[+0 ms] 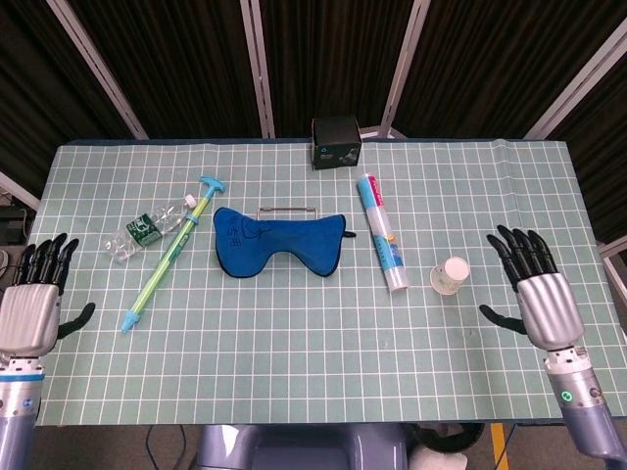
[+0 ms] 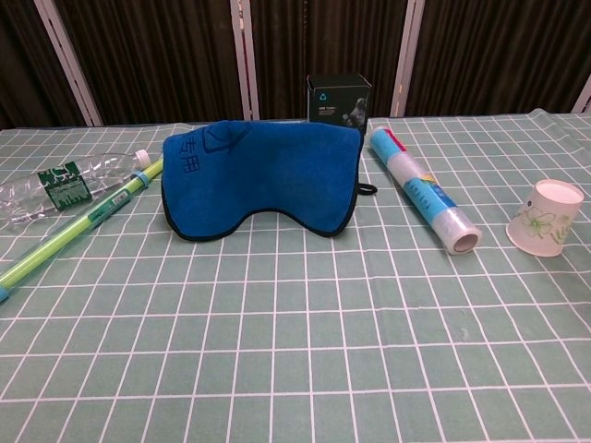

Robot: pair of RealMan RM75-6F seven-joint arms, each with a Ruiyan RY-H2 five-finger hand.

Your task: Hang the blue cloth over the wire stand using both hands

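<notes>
— Where's the blue cloth [image 2: 261, 181]?
— Draped over the wire stand [image 1: 286, 209], mid-desk [image 1: 294, 362].
— Your hands?
— My left hand [image 1: 29, 311] and right hand [image 1: 540, 300] are spread, empty, near the desk's ends, so nothing drags it.

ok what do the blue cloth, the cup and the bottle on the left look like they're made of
Blue cloth: soft matte fabric, probably microfibre or terry, with a darker stitched edge. Cup: looks like paper, matte white with a printed green leaf pattern. Bottle: clear thin plastic, see-through and glinting, with a green label.
</notes>
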